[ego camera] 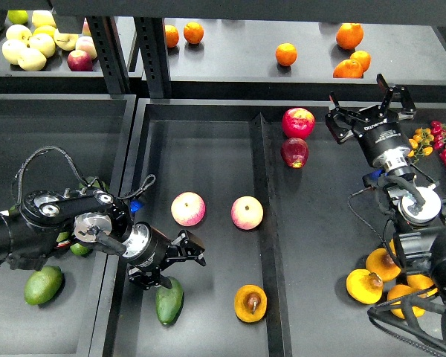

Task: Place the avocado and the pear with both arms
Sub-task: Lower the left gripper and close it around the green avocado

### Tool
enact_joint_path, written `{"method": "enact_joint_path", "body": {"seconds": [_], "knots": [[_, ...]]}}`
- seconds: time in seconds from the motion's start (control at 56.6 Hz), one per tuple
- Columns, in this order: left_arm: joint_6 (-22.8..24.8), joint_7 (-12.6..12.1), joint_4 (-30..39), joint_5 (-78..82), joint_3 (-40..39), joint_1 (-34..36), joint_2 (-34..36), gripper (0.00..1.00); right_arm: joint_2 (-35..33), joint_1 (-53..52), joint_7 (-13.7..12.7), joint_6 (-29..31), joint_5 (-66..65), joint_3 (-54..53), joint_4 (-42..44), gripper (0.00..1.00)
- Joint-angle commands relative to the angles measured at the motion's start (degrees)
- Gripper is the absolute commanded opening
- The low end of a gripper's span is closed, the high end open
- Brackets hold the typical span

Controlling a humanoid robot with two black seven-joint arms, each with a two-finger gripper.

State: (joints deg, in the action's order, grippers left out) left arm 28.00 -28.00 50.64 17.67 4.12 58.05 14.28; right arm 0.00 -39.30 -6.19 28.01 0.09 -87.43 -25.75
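- Centre tray floor (pixel 208 156), upper half: bare, open passage.
- Two pink-yellow apples (pixel 188 209) mid-frame block the middle band.
- Divider ridge (pixel 262 186) splits the tray vertically.
- Avocado (pixel 169 300) and pear (pixel 250 303), lower centre: clear gap between them.

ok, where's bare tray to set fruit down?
Free: upper part of the centre tray, above the two apples; the stretch right of the red apples, below the right gripper. Crowded: near the avocado, pear, left gripper.
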Motion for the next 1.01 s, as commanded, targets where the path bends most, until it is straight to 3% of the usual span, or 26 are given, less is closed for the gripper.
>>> {"method": "enact_joint_path", "body": {"seconds": [0.0,0.99], "knots": [[0.0,0.0,-0.81,1.93,0.36,-0.57,-0.56,0.93,0.0,0.1,0.04,-0.01,0.0,-0.02,0.0,0.99],[0.0,0.0,-5.73,8.7,1.59,-5.14,-5.05,0.93,0.0,0.36,0.04,-0.01,0.0,-0.02,0.0,0.99]]}}
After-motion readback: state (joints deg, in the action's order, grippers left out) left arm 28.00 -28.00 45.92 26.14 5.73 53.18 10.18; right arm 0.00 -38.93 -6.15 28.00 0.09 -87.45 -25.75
